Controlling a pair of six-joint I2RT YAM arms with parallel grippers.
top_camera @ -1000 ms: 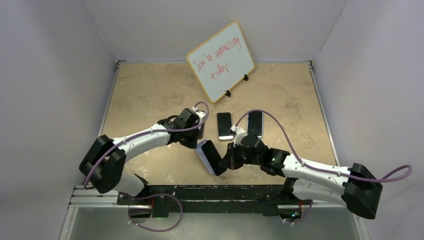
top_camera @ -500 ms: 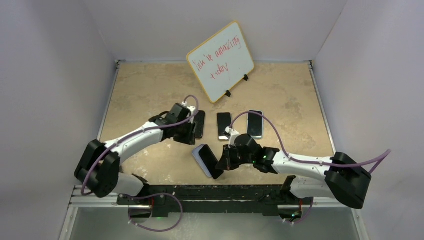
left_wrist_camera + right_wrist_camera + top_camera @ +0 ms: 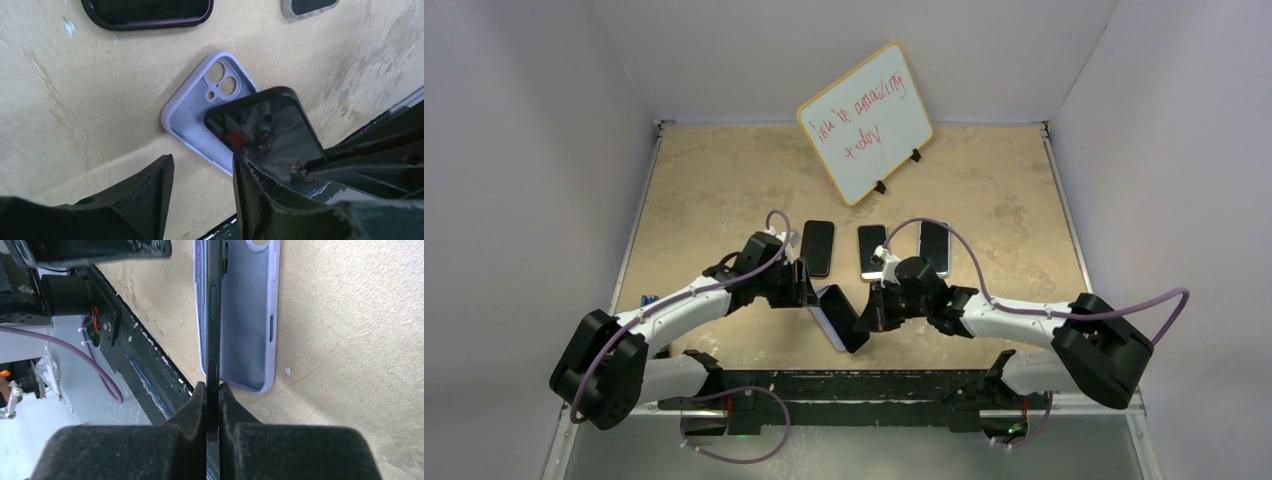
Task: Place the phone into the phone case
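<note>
Right wrist view: right gripper (image 3: 212,390) pinches the phone (image 3: 212,315) edge-on, tilted over the case (image 3: 247,330), which lies open-side up, probably to seat one side first. Left gripper (image 3: 202,162) hovers beside the case, fingers spread and empty.

White arm links (image 3: 689,297), black joints (image 3: 612,362), purple cables (image 3: 107,382), black fingers (image 3: 145,195).

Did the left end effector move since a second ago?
Yes. The left end effector pulled back toward the arm bases, away from the whiteboard, uncovering the dark phone it was over.
</note>
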